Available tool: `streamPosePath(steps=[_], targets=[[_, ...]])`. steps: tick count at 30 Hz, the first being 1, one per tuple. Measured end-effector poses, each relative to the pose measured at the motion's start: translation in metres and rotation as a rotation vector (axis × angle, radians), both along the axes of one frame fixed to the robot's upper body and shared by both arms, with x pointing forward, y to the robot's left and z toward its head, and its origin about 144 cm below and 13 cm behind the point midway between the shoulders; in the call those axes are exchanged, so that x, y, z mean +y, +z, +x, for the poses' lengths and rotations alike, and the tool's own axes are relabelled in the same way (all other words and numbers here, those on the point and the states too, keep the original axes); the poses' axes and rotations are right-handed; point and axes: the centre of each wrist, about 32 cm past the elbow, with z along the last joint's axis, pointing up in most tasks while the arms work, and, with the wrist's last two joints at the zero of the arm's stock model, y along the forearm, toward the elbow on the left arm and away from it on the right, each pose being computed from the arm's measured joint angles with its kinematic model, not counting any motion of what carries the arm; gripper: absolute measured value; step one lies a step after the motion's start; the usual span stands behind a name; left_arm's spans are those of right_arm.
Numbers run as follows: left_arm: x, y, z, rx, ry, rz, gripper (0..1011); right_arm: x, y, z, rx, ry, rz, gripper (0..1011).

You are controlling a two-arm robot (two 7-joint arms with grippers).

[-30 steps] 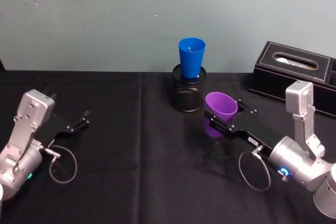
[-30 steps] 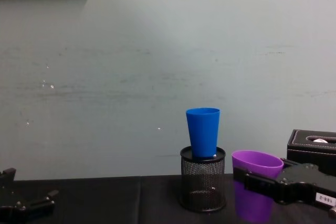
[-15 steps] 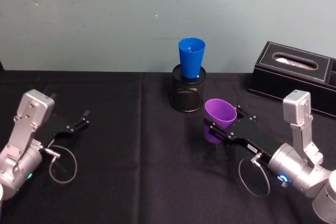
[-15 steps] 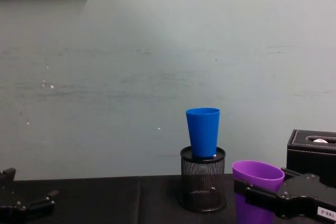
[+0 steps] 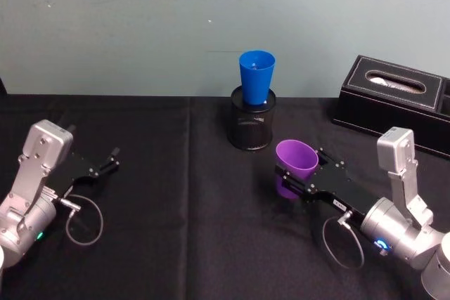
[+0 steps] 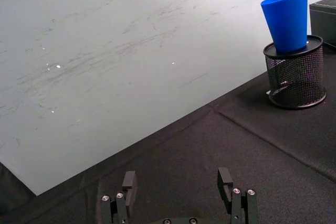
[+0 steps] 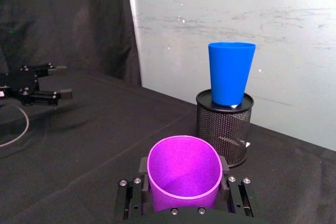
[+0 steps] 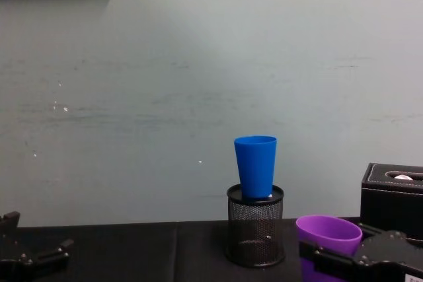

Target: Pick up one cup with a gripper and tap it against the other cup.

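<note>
Item 1, right tool (image 5: 304,172): jaws clamped on either side of the purple cup (image 7: 184,174), below its rim. I read it right of centre on the bench (image 5: 176,216), forward of the robot.

Item 2, purple cup: mouth tipped toward the robot and a little to its right. Since a second ago it has drawn back toward the robot and sunk lower in the chest view. The gap to the mesh pen holder (image 5: 252,128) has widened. I cannot tell whether its base clears the cloth.

Item 3, blue cup (image 5: 256,76): upright, its base seated on top of the mesh pen holder, unmoved. It is apart from the purple cup and stands higher than it.

Item 4, left tool (image 6: 177,183): jaws apart, holding nothing, low over the left of the bench, unchanged.

Item 5, room: bare black cloth lies between the purple cup and the holder, and across the middle between the two tools. The wall (image 5: 140,26) rises close behind the holder. A black tissue box (image 5: 394,100) sits at the right rear, behind the right arm and apart from the cup.
</note>
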Motion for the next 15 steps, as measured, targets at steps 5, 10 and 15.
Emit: streamPosePath(steps=[5, 10, 15], targets=[[0.0, 0.0, 0.0, 0.0, 0.0, 0.0, 1011, -0.001, -0.004, 0.001, 0.007, 0.004, -0.004, 732], [0.0, 0.0, 0.0, 0.0, 0.0, 0.0, 1011, -0.002, -0.008, 0.002, 0.012, 0.006, -0.001, 732], [0.0, 0.0, 0.0, 0.0, 0.0, 0.0, 1011, -0.003, -0.012, 0.002, 0.019, 0.005, 0.002, 732]])
